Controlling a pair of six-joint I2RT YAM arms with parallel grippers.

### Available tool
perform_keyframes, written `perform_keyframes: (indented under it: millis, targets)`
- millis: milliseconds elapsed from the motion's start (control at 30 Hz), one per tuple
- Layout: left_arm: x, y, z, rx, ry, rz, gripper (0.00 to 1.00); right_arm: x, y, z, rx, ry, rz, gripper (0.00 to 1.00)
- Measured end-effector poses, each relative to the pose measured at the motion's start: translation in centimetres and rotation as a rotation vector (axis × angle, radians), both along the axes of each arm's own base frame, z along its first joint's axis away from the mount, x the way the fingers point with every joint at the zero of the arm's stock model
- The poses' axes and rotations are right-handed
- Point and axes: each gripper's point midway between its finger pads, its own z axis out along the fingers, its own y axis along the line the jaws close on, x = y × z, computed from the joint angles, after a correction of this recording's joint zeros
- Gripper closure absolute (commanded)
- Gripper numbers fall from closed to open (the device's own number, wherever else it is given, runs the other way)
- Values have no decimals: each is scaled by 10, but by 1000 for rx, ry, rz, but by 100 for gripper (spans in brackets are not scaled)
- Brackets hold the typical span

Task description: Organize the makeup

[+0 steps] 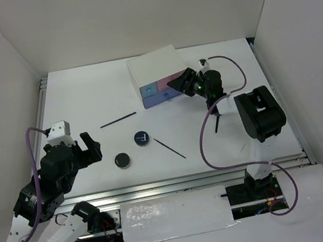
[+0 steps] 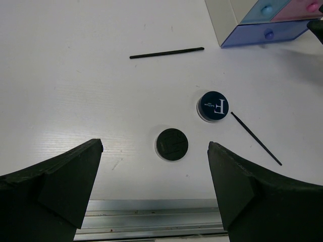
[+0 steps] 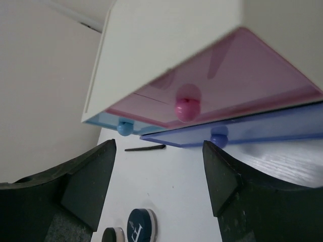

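Observation:
The makeup lies on the white table. A plain black compact [image 1: 122, 160] and a dark compact with a white mark [image 1: 142, 138] sit side by side. One thin black stick [image 1: 118, 120] lies behind them and another [image 1: 169, 148] to their right. No red-brown pencils are in view. My left gripper [image 1: 91, 147] is open and empty, left of the compacts; in its wrist view the gripper [image 2: 154, 151] hangs just short of the plain compact [image 2: 171, 144], with the marked one [image 2: 213, 106] further on. My right gripper [image 1: 181, 83] is open and empty, facing the pink drawer's knob [image 3: 186, 108].
The white box [image 1: 155, 65] stands at the back centre, with a light blue, a pink and a purple drawer. The purple bottom drawer [image 3: 237, 132] is shut. The table's metal front rail [image 2: 151, 219] lies right under my left gripper. White walls enclose the table.

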Motion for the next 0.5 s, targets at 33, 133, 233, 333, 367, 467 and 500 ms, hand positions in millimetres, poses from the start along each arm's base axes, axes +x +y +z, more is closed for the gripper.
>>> perform_keyframes:
  millis: [33, 133, 233, 333, 367, 467, 500]
  targets:
    - [0, 0, 0, 0, 0, 0, 1, 1, 2, 4, 4, -10, 12, 25]
    - [0, 0, 0, 0, -1, 0, 1, 5, 5, 12, 12, -33, 32, 27]
    - [0, 0, 0, -1, 0, -1, 1, 10, 5, 9, 19, -26, 40, 31]
    - [0, -1, 0, -2, 0, -3, 1, 14, 3, -2, 18, -1, 39, 33]
    - [0, -1, 0, -2, 0, -4, 1, 15, 2, -4, 17, 6, 37, 35]
    - [0, -1, 0, -3, 0, -5, 1, 18, 2, -9, 16, 15, 37, 36]
    - [0, -1, 0, -3, 1, -5, 1, 19, 2, -9, 16, 16, 36, 36]
